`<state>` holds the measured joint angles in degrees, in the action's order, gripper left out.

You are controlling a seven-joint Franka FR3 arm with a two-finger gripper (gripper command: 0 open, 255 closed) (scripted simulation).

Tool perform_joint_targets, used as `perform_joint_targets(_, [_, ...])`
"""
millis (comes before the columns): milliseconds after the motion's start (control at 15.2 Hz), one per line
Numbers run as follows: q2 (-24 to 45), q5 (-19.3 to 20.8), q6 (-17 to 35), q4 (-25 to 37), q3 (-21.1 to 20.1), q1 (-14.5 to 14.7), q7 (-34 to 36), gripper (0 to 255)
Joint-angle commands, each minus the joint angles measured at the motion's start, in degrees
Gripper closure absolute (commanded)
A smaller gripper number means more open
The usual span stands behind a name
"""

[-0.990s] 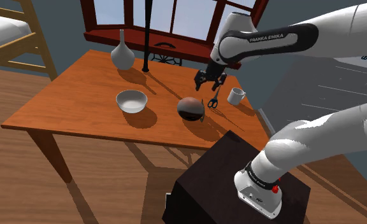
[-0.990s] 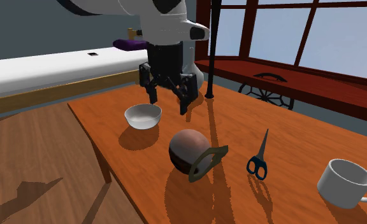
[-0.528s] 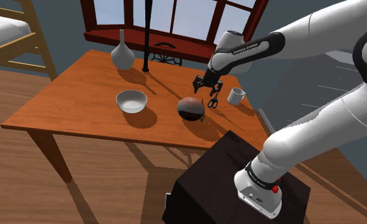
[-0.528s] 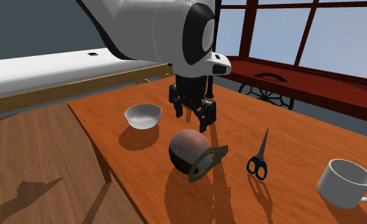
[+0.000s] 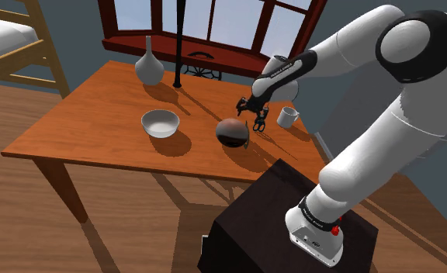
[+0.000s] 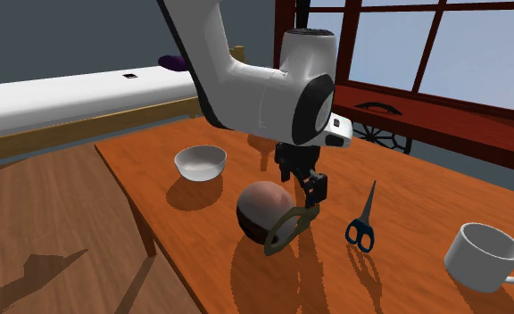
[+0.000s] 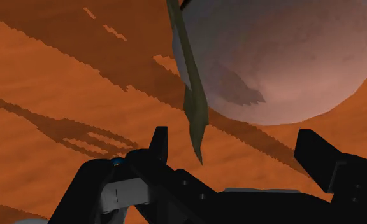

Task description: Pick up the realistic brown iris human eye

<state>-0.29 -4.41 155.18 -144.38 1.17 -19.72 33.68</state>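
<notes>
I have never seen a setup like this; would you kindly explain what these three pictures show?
It is a simulated white robot arm on a dark box stand. One camera looks down from beside the stand, a second looks across the table, and a third sits on the hand. On the table lie the eye, a brownish ball with an olive rim, plus a white bowl, scissors, a mug and a vase. The black gripper hangs open close to the eye's rim, holding nothing.

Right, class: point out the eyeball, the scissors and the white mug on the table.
eyeball [image 6: 260, 207]: second exterior view, on its rounded brownish surface.
scissors [image 6: 362, 224]: second exterior view, where handles meet blades.
white mug [image 6: 478, 259]: second exterior view, on its outer wall.
</notes>
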Motion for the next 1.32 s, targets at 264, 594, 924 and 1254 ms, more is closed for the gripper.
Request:
perform_joint_targets(264, [7.25,-2.02,7.68,0.56,0.72,-0.97,1.53,0])
perform_joint_targets(594, [10.93,-3.46,11.27,0.64,0.12,-1.29,0.32,0])
perform_joint_targets(924, [12.01,-4.73,11.84,1.13,-0.39,-2.68,-1.8,255])
perform_joint_targets(1254, [12.28,-5.25,12.24,1.0,-0.66,-3.14,-2.5,255])
